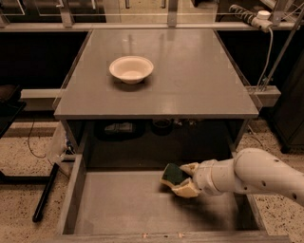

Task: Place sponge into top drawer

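Note:
The sponge [173,174], dark green over yellow foam, is held between the cream fingers of my gripper [183,179]. The gripper is shut on it, low over the open top drawer [118,204], right of the drawer's middle and near its back. My white arm [256,178] reaches in from the right, over the drawer's right wall. The drawer is a wide gray tray pulled out below the tabletop; its flat bottom is bare.
A white round bowl [131,69] stands on the gray tabletop [190,80], left of middle. Dark items [118,128] sit on a shelf under the table. A power strip [244,13] and cable hang at the back right. A black bar [45,194] leans at the left.

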